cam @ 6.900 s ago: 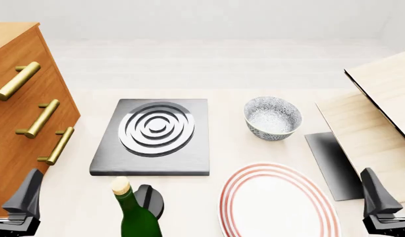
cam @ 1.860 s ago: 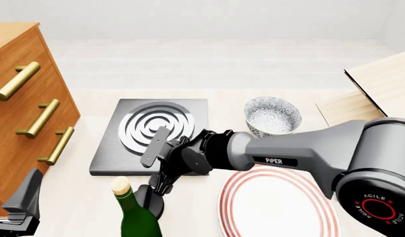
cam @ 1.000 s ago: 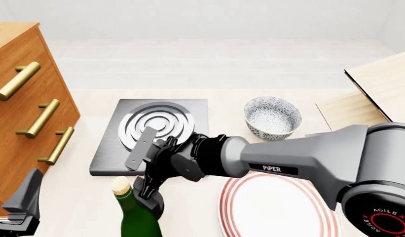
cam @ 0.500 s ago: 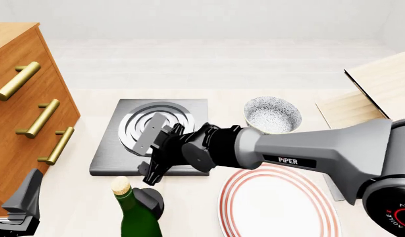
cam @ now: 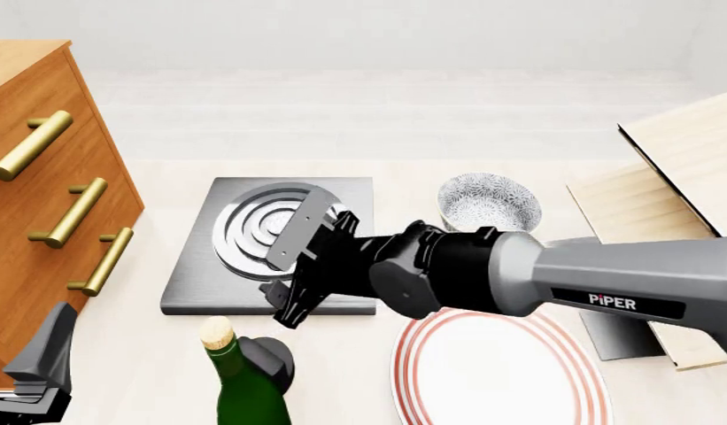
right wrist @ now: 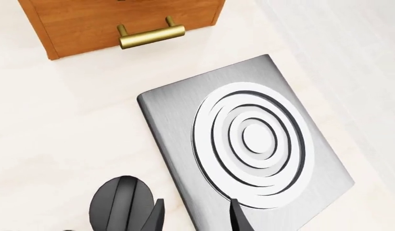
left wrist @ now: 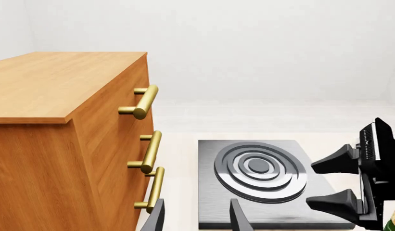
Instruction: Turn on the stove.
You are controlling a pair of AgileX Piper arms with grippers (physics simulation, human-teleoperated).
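The stove (cam: 339, 257) is a flat dark-grey slab with a silver ring burner (cam: 259, 232). Its black round knob (cam: 274, 359) lies on the table in front of it, partly hidden by a green bottle. My right gripper (cam: 282, 303) is open and empty, hovering over the slab's front edge, a little above and behind the knob. In the right wrist view the knob (right wrist: 120, 207) lies just beside the open fingers (right wrist: 236, 217), next to the stove (right wrist: 178, 125). My left gripper (left wrist: 196, 219) is open and empty at the near left (cam: 38, 367), facing the stove (left wrist: 261, 178).
A green bottle (cam: 239, 390) stands right at the knob. A red-ringed white plate (cam: 505, 372) lies at the near right and a patterned bowl (cam: 491, 205) behind it. A wooden cabinet (cam: 44, 204) with brass handles stands on the left, a wooden board (cam: 682, 177) on the right.
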